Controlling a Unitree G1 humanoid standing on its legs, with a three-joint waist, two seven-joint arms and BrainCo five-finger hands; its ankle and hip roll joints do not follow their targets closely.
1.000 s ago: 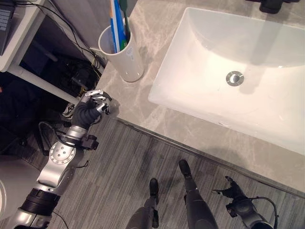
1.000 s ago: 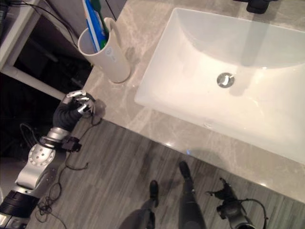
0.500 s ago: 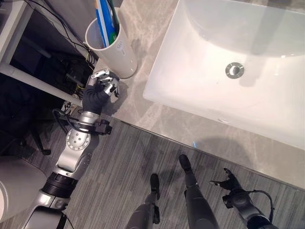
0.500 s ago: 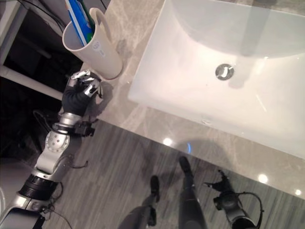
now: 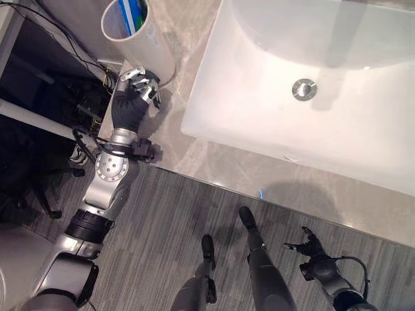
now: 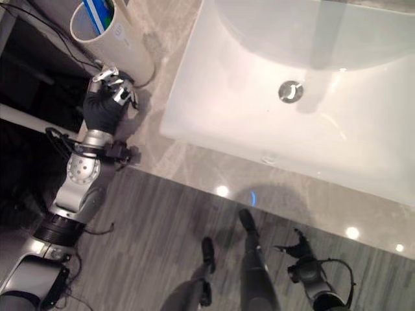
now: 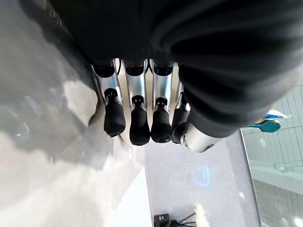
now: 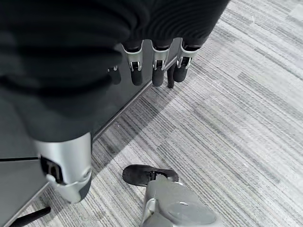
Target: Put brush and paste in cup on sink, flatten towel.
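A white cup [image 5: 146, 42] stands at the back left corner of the marble counter [image 5: 220, 165]. A blue-and-white paste tube [image 6: 98, 11] sticks up inside it; the brush beside it is cut off by the frame edge. My left hand [image 5: 134, 94] hovers over the counter's left edge, just in front of the cup's base and touching it. Its fingers [image 7: 139, 123] are loosely bent and hold nothing. My right hand [image 5: 310, 246] hangs low over the floor in front of the counter, fingers relaxed and empty.
A white rectangular sink basin [image 5: 259, 97] with a metal drain [image 5: 303, 89] takes up most of the counter right of the cup. Left of the counter is a dark gap with cables [image 5: 84, 97]. Grey plank floor [image 5: 162, 233] lies in front.
The camera has shifted. My left hand has moved along the counter's left edge, closer to the cup's base. The right hand still hangs low.
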